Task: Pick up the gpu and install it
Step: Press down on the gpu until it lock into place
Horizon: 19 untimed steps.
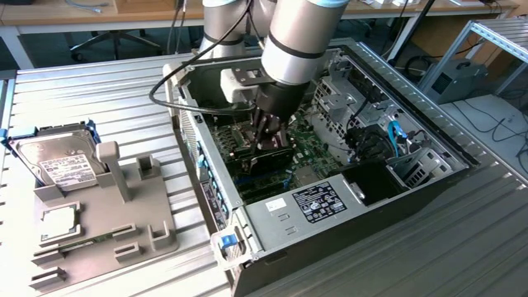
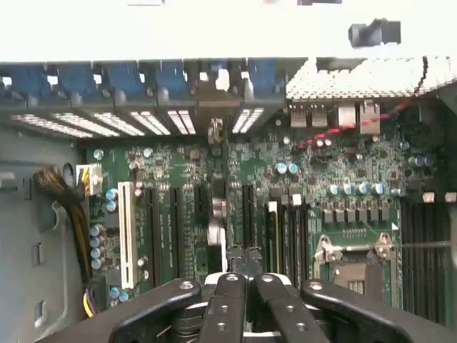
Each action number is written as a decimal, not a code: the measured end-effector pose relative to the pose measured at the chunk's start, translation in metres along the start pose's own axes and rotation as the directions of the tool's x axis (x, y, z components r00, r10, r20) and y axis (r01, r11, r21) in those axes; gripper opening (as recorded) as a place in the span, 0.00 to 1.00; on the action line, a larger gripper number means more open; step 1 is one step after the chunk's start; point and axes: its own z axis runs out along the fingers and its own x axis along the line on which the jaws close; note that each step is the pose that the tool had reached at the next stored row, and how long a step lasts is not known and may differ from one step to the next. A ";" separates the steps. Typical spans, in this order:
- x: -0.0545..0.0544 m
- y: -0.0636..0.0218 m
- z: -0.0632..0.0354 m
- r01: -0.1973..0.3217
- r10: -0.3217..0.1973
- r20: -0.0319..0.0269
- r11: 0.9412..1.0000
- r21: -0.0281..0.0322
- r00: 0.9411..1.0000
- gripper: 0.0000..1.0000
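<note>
- Claw (image 1: pixel 271 137) closed on nothing, gpu (image 1: pixel 268 158) card edge-down inside the open PC case (image 1: pixel 429 133).
- Card sits just above the motherboard (image 2: pixel 178 171) expansion slots (image 2: pixel 246 214).
- Judgement: keep card vertical, align with 1 slot, press evenly.

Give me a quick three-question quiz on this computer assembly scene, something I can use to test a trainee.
1. True or false: the graphics card stands on edge inside the open computer case, above the green circuit board.
2. What rests in the grey holder at the exterior view's left? A) a hard drive B) a fan C) a keyboard
3. Fill in: the pincer, right at the card's upper edge, is ____ (open or closed).

Key:
1. True.
2. A, the hard drive with the white label.
3. Closed.
</note>
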 end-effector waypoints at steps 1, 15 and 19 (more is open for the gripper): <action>0.004 0.0131 0.0083 0.000 0.000 -0.003 1.000 0.000 1.000 0.11; -0.005 0.0129 0.0127 0.002 -0.002 -0.011 1.000 0.002 1.000 0.11; -0.006 0.0146 -0.0110 0.002 -0.001 -0.015 1.000 0.000 1.000 0.11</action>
